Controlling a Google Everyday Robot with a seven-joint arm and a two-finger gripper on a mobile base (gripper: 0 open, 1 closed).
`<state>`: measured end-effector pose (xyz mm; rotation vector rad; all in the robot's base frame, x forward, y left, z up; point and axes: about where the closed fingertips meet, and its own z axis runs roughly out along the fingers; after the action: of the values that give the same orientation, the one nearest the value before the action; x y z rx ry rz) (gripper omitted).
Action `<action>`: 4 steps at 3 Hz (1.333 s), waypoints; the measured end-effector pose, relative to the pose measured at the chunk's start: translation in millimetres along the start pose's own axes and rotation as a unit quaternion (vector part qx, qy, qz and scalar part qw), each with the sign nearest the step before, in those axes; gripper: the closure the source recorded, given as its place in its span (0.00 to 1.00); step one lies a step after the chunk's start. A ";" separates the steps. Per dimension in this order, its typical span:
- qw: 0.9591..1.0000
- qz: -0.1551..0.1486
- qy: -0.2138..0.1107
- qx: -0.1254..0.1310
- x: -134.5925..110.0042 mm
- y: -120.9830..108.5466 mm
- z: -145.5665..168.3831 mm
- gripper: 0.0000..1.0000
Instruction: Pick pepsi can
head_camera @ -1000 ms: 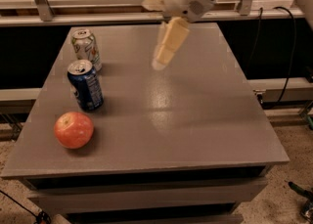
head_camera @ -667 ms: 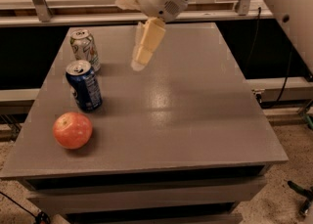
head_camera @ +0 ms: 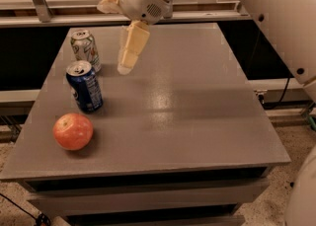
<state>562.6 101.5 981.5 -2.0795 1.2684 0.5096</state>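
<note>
The pepsi can (head_camera: 85,86) is dark blue with white markings and a silver top. It stands upright at the left side of the grey table (head_camera: 187,101). My gripper (head_camera: 116,36) hangs above the table at the back, to the right of and above the can and apart from it. It is open and empty, with one pale finger (head_camera: 130,47) pointing down toward the table and the other sticking out to the left.
A pale white-green can (head_camera: 85,48) stands just behind the pepsi can. A red apple (head_camera: 73,131) lies in front of it near the left front edge. A metal rail (head_camera: 59,18) runs behind the table. My white arm (head_camera: 276,18) crosses the upper right.
My gripper has moved left across the back of the table, closer to the two cans. The cans and the apple have not moved.
</note>
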 end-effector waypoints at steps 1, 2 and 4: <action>1.000 0.017 -0.026 -0.003 3.6 2.2 7.0 0.00; 0.997 0.046 -0.064 -0.019 7.9 3.9 34.3 0.00; 0.989 0.105 -0.092 -0.049 12.8 9.1 81.1 0.00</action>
<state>560.6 146.7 912.4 -1.9354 1.3839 0.8540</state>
